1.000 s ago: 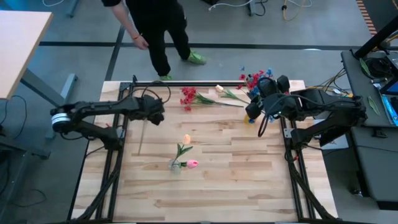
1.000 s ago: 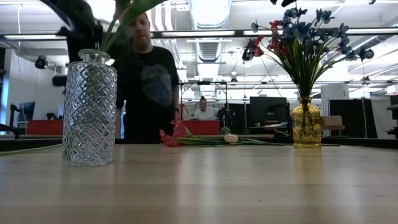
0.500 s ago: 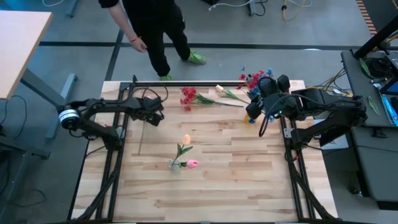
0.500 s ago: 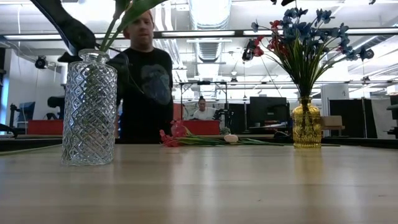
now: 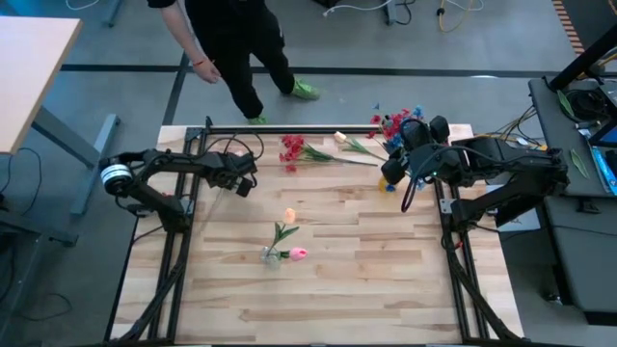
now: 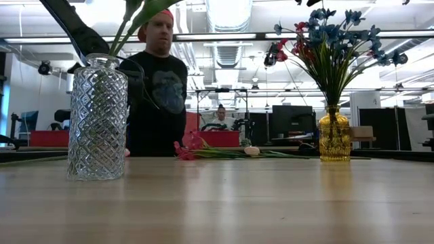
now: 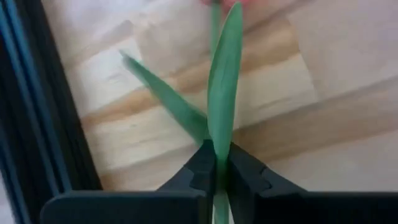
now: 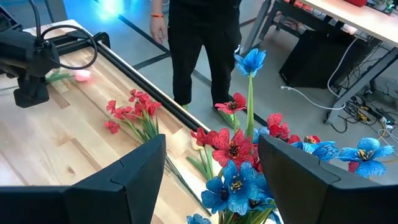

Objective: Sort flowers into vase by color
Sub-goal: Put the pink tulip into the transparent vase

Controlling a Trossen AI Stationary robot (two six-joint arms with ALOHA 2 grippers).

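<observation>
From the high view I see my left gripper (image 5: pixel 247 179) over the far-left part of the wooden table (image 5: pixel 328 289), while the right gripper (image 5: pixel 390 172) sits at the far-right side, beside a bunch of red and blue flowers (image 5: pixel 397 122). A red flower cluster (image 5: pixel 292 150) and a cream bud (image 5: pixel 340 138) lie flat near the far edge, between the two arms. Nearer the middle stands a clear vase (image 5: pixel 272 255) with a peach bud (image 5: pixel 289 216) and a pink bud (image 5: pixel 299 253) sticking out of it. A person (image 5: pixel 236 39) stands on the floor beyond the table.

In the low view the clear vase shows as cut glass on the left, with green stems rising from its mouth, and a small amber vase (image 6: pixel 334 135) on the right holds the red and blue flowers upright. The loose flowers lie on the table between them, farther back. The person stands behind the table.

In the left wrist view my fingers (image 7: pixel 200 171) are pressed together on a thin green stem (image 7: pixel 216 18), with a long leaf (image 7: pixel 222 81) standing up just past them.

In the right wrist view my fingers (image 8: pixel 118 180) stand wide apart, holding nothing, with the red and blue blooms close in front.
</observation>
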